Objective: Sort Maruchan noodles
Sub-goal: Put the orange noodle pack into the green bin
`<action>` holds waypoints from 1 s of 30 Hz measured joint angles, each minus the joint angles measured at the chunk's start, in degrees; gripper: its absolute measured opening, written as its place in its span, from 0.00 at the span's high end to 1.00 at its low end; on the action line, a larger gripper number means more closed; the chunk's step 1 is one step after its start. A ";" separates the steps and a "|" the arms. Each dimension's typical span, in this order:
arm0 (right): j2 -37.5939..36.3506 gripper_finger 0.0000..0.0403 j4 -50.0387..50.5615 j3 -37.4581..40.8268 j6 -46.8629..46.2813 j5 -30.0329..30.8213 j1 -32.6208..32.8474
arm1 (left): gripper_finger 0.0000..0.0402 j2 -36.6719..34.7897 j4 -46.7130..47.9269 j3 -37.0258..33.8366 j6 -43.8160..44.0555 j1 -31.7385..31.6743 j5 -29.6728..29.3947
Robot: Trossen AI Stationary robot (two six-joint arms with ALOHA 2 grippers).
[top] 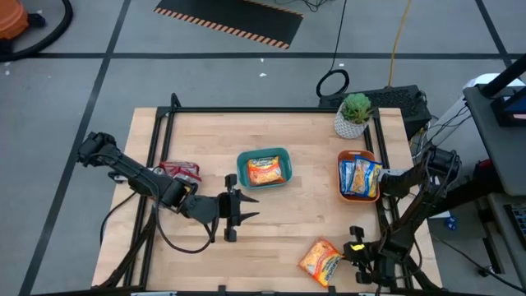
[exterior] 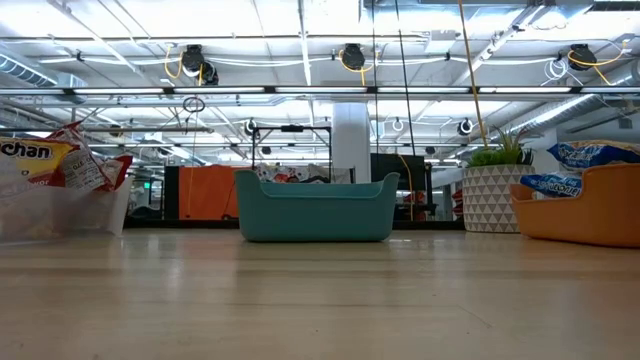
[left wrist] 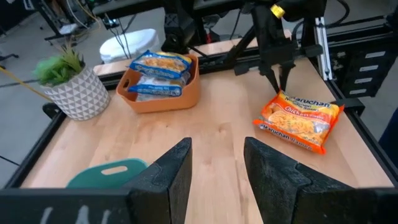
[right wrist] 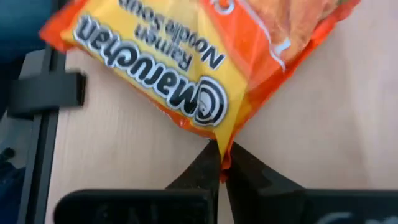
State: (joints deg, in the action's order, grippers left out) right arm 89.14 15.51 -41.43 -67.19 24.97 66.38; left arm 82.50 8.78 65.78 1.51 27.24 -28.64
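My wooden table [top: 271,222] carries a teal bin [top: 264,168], an orange tray [top: 359,176], a potted plant [top: 354,115], red packets [top: 181,171] and two orange packets [top: 320,261].

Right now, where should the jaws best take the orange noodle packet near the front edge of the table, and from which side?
Probably at a corner of the orange noodle packet, coming from above. It lies flat, so its thin crimped edge suits narrow jaws. The right gripper is already shut on that corner.

A teal bin [top: 263,168] sits mid-bench [top: 296,222]. An orange tray [top: 359,178] lies to its right, and a potted plant [top: 354,115] stands at the far right corner.
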 joint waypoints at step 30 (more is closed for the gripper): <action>-30.27 1.00 -5.11 -0.07 61.58 9.70 -29.94 | 0.62 0.00 0.38 0.00 -1.57 -0.67 3.23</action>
State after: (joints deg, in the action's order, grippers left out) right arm 58.87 10.40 -41.50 -5.62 34.67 36.45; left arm 82.50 9.15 65.78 -0.06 26.58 -25.41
